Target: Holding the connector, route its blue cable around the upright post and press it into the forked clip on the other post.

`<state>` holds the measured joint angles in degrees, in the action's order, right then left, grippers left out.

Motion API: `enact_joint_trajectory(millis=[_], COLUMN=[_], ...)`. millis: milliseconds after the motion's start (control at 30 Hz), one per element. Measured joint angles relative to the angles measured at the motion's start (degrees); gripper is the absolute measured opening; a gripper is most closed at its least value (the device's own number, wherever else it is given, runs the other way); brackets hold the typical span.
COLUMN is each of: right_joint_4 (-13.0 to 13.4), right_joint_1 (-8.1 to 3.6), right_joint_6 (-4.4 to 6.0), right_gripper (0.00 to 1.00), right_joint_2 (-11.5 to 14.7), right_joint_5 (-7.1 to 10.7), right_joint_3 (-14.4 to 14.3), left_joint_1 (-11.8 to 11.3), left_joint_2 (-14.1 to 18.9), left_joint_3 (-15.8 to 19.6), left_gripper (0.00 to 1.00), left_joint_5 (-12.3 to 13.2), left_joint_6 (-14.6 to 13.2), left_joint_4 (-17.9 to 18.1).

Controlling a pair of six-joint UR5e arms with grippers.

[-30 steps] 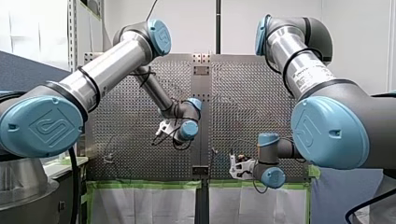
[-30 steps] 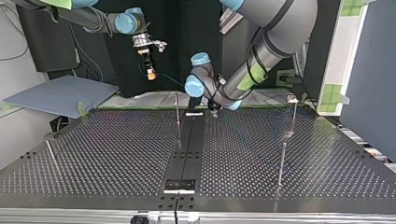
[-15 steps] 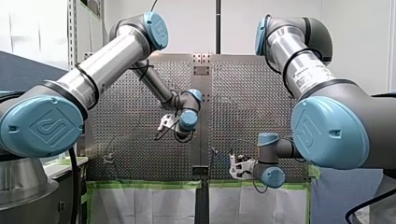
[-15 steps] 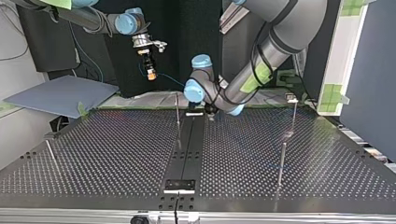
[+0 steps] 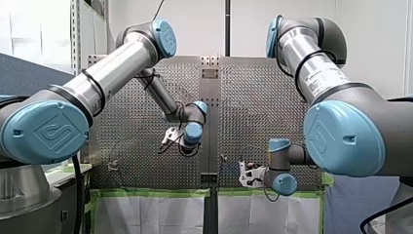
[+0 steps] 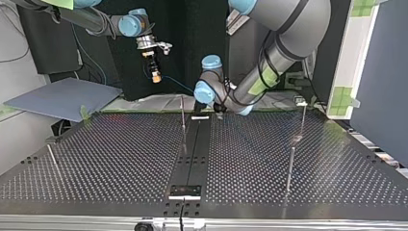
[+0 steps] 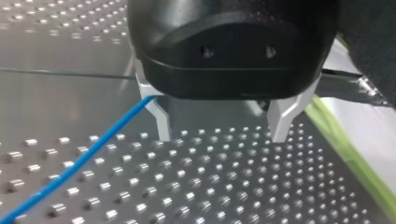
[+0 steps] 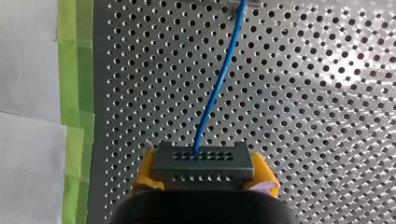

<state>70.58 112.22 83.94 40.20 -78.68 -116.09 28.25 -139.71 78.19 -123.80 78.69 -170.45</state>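
Holding the connector, with all the routing ahead of us

Across the perforated table [image 6: 120,159], none of the routing looks done to us. Our right gripper [image 6: 154,72] hangs above the table's far edge at the top view's left. Its yellow pads [image 8: 145,171] are clamped on the black connector [image 8: 203,162].

Our left gripper [image 7: 220,128] sits low over the table near its middle, fingers [image 7: 159,116] apart and holding nothing. We see no cable around the thin post [image 6: 183,115] close by it. Nor do we see any around the second post [image 6: 302,120] at the top view's right, whose tip fitting is too small for us to call a fork.

The blue cable [image 8: 212,93] runs from the connector toward the table and passes just beside one left finger, outside the gap. Wrapping the post and pressing the cable into the clip are both left to do.
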Motion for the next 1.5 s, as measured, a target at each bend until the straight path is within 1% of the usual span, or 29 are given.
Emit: enact_joint_trajectory(millis=[233, 333, 467, 700, 900, 1033, 1100, 1233, 1367, 1500], right_joint_4=[-0.5, -0.7, -1.1, -1.5, -1.5, -2.2, -2.9, -4.7, -5.1, -5.3], right_joint_1=[-0.08, -0.25, -0.41, -0.61, -0.80, -0.98, -1.12, -1.56, -2.06, -2.55], right_joint_6=[-0.17, -0.21, -0.24, -0.22, 0.07, -0.24, -0.32, -0.34, -0.34, -0.34], right_gripper=[0.00, 0.00, 0.00, 0.00, 0.00, 0.00, 0.00, 0.00, 0.00, 0.00], right_joint_2=[0.0, 0.0, 0.0, 0.0, 0.0, 0.0, 0.0, 0.0, 0.0, 0.0], right_joint_5=[0.19, 0.25, 0.33, 0.34, 0.36, 0.36, 0.39, 0.44, 0.55, 0.61], right_joint_3=[0.2, 0.2, 0.3, 0.5, 0.6, 1.4, 2.2, 3.3, 3.5, 3.6], left_joint_1=[-0.1, -0.1, -0.2, -0.1, 0.2, 0.6, 0.8, 1.1, 1.2, 1.2], left_joint_2=[-3.1, -3.9, -4.1, -4.2, -4.2, -4.2, -4.4, -5.8, -7.5, -8.2], left_joint_3=[0.2, 0.7, 1.4, 2.2, 3.2, 3.9, 4.2, 3.9, 3.6, 3.5], left_gripper=[1.00, 1.00, 1.00, 1.00, 1.00, 1.00, 1.00, 1.00, 1.00, 1.00], left_joint_5=[1.3, 2.1, 3.0, 4.4, 6.0, 6.4, 6.7, 8.0, 9.7, 11.4], left_joint_6=[0.9, 1.3, 1.7, 2.1, 3.3, 3.9, 4.4, 5.6, 7.4, 9.3], left_joint_4=[1.1, 2.1, 3.6, 4.4, 5.3, 6.2, 6.8, 7.7, 9.4, 10.9])
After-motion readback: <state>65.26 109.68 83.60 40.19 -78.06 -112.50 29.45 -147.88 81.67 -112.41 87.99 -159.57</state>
